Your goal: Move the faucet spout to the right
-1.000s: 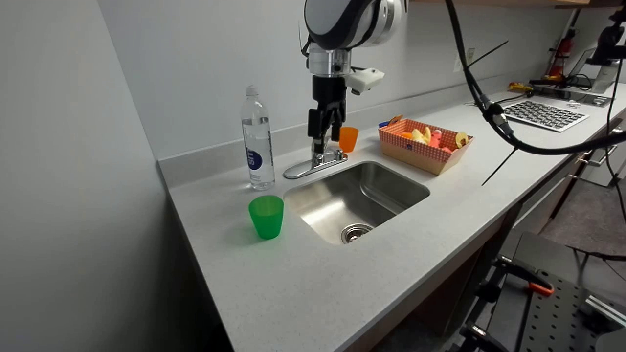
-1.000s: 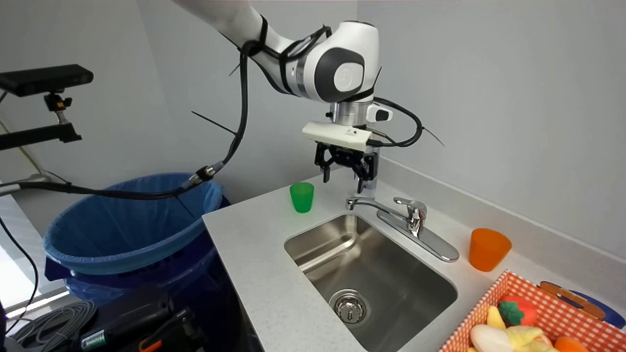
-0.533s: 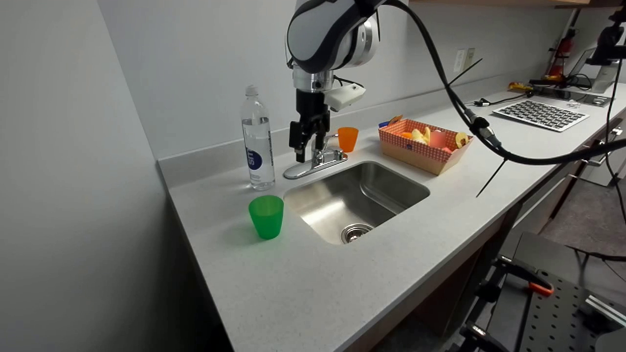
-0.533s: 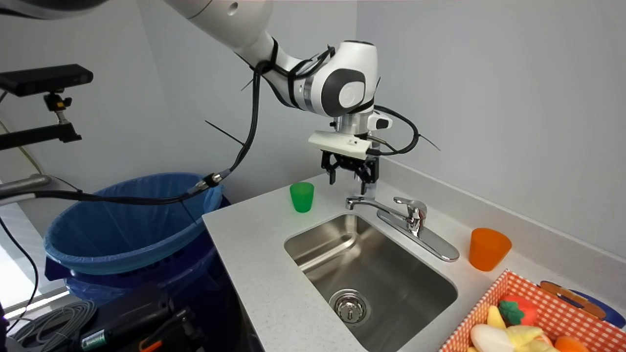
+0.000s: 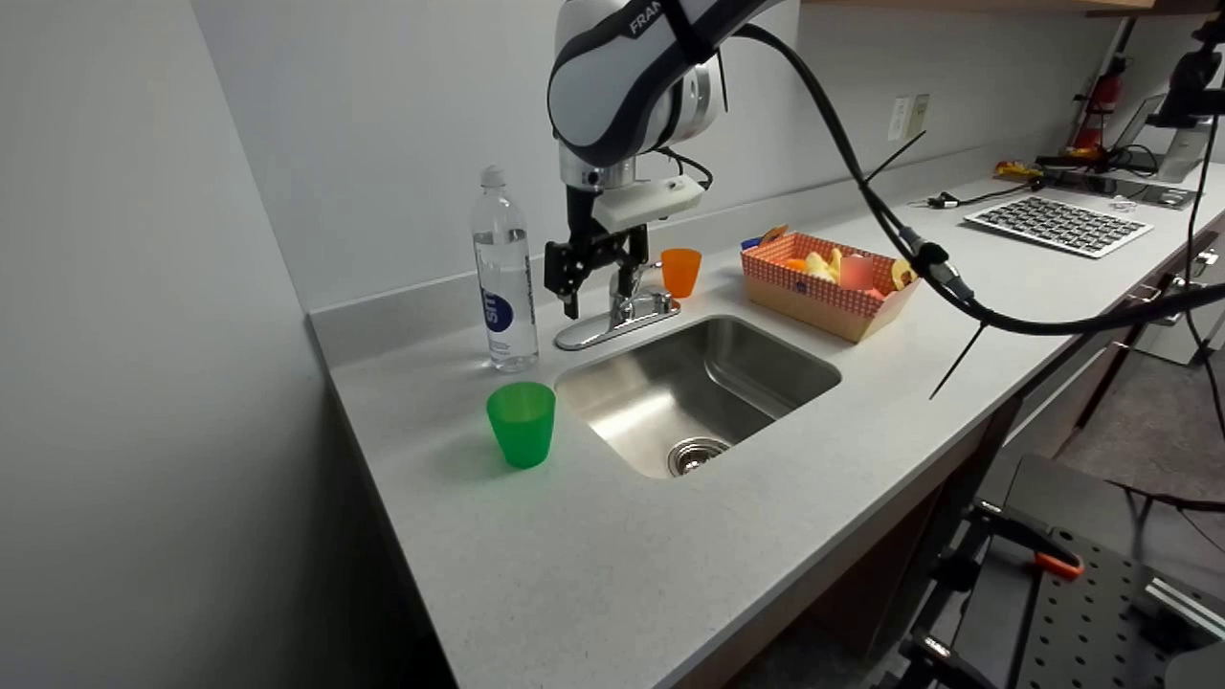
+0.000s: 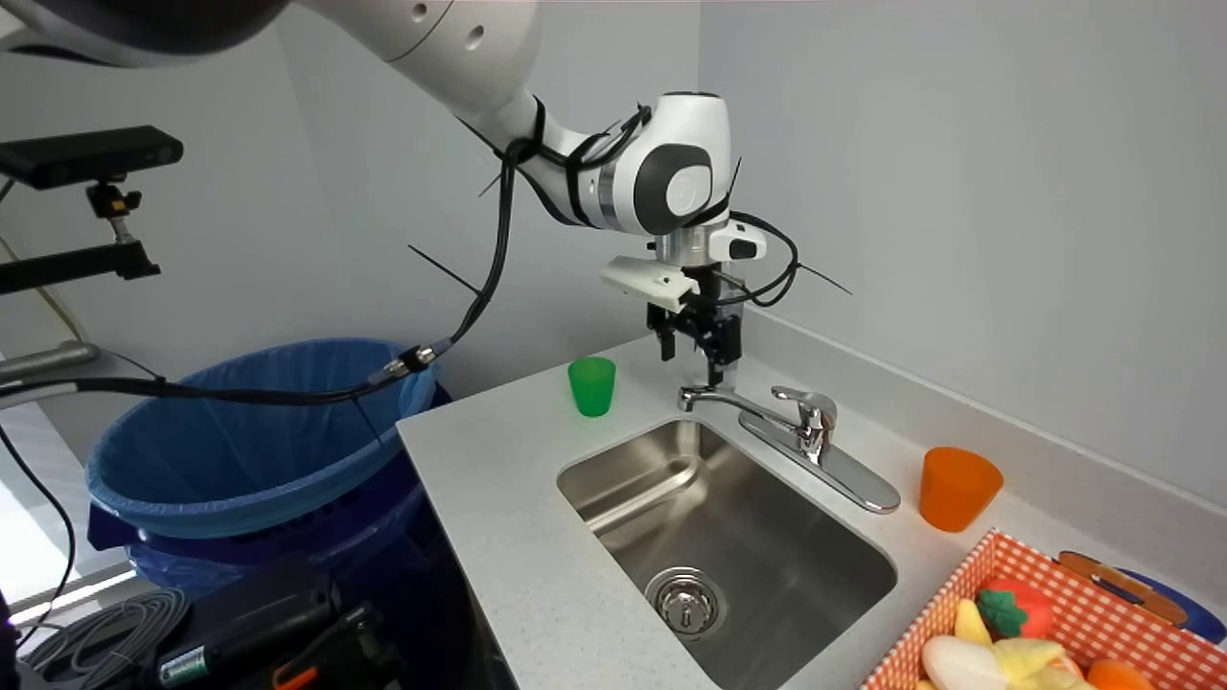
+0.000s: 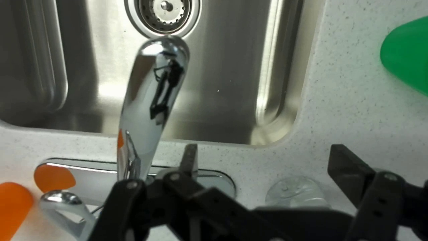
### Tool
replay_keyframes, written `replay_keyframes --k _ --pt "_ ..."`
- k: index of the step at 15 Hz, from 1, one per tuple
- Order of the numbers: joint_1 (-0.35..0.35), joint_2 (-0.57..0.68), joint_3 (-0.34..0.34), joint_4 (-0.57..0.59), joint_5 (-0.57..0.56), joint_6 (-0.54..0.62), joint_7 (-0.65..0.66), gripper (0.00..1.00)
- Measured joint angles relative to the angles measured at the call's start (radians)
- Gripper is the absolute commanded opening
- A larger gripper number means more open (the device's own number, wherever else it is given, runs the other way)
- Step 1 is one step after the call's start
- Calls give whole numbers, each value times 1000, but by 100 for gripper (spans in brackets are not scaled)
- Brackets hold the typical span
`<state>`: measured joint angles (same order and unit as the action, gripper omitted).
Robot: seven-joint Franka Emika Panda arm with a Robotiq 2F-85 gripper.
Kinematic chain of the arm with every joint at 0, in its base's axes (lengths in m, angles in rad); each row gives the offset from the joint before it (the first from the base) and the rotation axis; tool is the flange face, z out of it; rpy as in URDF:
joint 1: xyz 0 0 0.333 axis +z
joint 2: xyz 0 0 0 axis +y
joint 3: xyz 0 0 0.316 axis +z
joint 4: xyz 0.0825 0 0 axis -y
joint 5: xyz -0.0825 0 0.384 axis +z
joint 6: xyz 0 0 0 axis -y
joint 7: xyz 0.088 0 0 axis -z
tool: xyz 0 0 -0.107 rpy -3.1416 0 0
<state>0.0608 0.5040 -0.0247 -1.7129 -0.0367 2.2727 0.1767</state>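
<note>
Gripper (image 5: 599, 299), in an exterior view, hangs near the back edge of the bench (image 5: 574, 574). In an exterior view, one fingertip (image 6: 714, 375) overlaps the chrome faucet spout (image 6: 733, 398); contact cannot be told. In the wrist view, wide-spread fingers (image 7: 347, 164) hold nothing and the spout reaches over the steel sink basin (image 7: 227, 67).

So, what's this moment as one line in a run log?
task: move shiny chrome faucet spout right; black gripper: open, holding nothing; spout: reaching over steel basin; contact with spout: unclear
</note>
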Motion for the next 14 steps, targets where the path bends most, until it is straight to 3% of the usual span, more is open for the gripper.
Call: replay_keyframes --k 4,5,6,9,14 --pt "29 13 -39 29 0 -6 206 100" --pt "37 17 -50 35 0 -14 258 75" --pt "45 22 -60 41 0 -27 308 74" --pt "59 34 -74 61 0 -87 385 51" --pt "58 36 -73 82 0 -142 358 13"
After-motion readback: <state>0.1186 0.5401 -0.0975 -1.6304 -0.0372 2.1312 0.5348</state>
